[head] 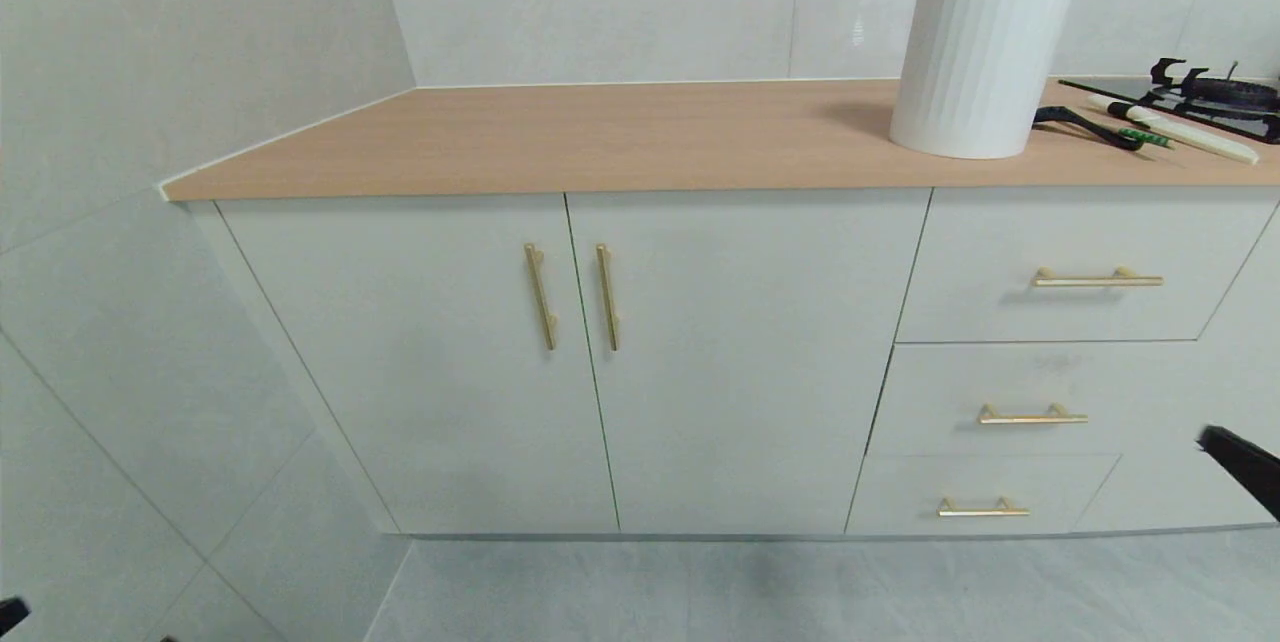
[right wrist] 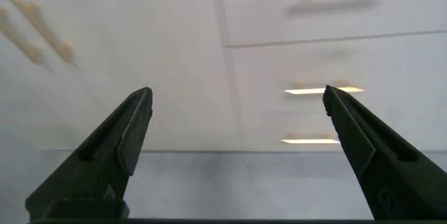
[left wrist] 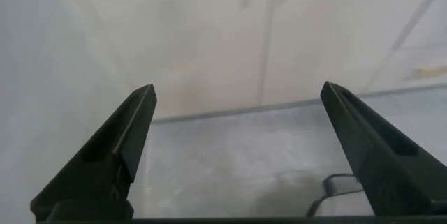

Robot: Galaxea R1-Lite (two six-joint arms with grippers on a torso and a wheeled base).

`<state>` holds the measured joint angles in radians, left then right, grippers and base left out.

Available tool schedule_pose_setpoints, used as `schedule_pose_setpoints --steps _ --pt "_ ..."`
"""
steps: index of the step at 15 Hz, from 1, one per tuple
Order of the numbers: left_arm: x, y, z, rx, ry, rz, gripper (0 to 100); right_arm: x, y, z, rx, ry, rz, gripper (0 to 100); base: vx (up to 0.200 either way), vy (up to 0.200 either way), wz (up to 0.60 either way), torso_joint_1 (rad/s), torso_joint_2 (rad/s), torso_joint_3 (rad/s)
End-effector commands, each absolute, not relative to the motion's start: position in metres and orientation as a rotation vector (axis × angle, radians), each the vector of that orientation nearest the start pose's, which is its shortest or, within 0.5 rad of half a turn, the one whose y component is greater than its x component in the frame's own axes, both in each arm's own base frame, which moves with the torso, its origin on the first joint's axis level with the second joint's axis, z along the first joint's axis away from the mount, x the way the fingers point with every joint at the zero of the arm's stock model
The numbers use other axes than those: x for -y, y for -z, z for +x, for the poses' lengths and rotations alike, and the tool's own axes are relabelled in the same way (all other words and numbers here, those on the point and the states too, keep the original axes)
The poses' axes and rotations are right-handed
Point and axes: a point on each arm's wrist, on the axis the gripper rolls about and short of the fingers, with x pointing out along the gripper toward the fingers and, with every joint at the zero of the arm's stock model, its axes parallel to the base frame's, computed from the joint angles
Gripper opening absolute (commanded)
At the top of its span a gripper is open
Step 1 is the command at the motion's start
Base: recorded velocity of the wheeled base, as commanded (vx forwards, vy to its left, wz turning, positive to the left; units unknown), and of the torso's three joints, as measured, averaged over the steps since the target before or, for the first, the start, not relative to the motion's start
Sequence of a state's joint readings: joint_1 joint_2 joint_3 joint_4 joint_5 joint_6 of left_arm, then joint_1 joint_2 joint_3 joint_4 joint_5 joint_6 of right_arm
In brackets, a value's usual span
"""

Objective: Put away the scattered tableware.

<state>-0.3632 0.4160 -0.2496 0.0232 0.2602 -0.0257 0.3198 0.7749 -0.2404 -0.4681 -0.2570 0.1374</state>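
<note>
On the wooden countertop (head: 600, 137), at the far right, lie a black utensil (head: 1085, 125), a green-handled piece (head: 1146, 136) and a long white utensil (head: 1180, 129). A tall white ribbed container (head: 985, 52) stands just left of them. My left gripper (left wrist: 237, 91) is open and empty, low over the grey floor, facing the cabinet doors. My right gripper (right wrist: 237, 93) is open and empty too, held in front of the drawers (right wrist: 335, 56). Both grippers are far below the countertop.
A black stove (head: 1220, 100) sits at the counter's far right end. Below are two cabinet doors with gold handles (head: 575, 297) and three drawers (head: 1060, 342). Tiled walls close in the left side and back. The floor (head: 800, 592) before the cabinet is open.
</note>
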Motion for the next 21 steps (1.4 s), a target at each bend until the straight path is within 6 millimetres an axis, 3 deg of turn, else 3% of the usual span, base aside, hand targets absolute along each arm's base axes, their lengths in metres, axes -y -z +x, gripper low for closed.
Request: schedule_pose_setpoints --steps 1,4,7,9,11,13,16,21 --pt "-0.011 -0.114 -0.031 -0.094 -0.061 -0.007 100 0.005 -0.165 0.005 0.078 0.106 0.048 100 0.000 0.000 0.00 0.000 0.00 0.000" --pt "-0.010 -0.115 -0.032 -0.088 -0.168 -0.029 100 0.006 -0.162 -0.019 0.179 0.244 0.048 100 0.000 0.000 0.00 0.000 0.00 0.000" --pt "-0.007 -0.103 -0.036 -0.065 -0.252 -0.016 100 0.004 -0.127 -0.035 0.168 0.223 0.025 100 0.000 0.000 0.00 0.000 0.00 0.000" --pt "-0.006 -0.084 -0.033 -0.092 -0.275 0.031 100 0.005 -0.108 -0.031 0.130 0.245 0.016 100 0.000 0.000 0.00 0.000 0.00 0.000" --pt "-0.006 -0.084 -0.030 -0.037 -0.284 0.001 100 0.005 -0.081 -0.023 0.046 0.237 -0.041 100 0.000 0.000 0.00 0.000 0.00 0.000" --pt "-0.005 -0.084 -0.029 -0.030 -0.224 -0.001 100 0.005 -0.081 -0.024 0.049 0.234 -0.029 100 0.000 0.000 0.00 0.000 0.00 0.000" --pt "-0.002 -0.083 -0.027 -0.004 -0.072 -0.004 100 0.000 -0.078 -0.023 0.018 -0.004 -0.029 100 0.000 0.000 0.00 0.000 0.00 0.000" --pt "0.001 -0.082 -0.026 0.007 0.052 0.034 100 0.000 -0.076 -0.023 0.003 -0.029 0.014 100 0.000 0.000 0.00 0.000 0.00 0.000"
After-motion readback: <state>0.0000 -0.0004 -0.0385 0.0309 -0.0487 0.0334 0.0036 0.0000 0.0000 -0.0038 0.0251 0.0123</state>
